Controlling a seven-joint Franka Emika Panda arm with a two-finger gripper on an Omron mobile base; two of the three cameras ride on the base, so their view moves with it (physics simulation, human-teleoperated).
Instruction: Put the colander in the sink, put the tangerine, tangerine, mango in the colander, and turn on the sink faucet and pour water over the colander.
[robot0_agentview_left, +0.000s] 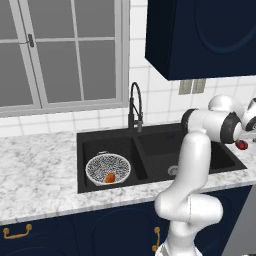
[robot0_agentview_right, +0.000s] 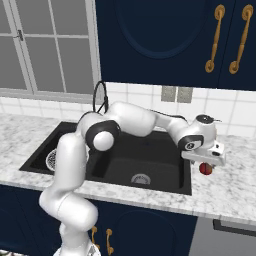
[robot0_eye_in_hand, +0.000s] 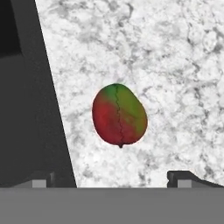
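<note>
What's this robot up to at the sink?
It is loading fruit into a colander that sits in the left basin of the black sink; one orange fruit is in it. The open gripper hangs right above a red-green mango lying on the marble counter to the right of the sink, not gripping it. No water runs from the faucet.

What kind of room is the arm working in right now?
A home kitchen, apparently: a black double-basin sink with a gooseneck faucet set in a marble-look counter, navy cabinets above, and a window.
</note>
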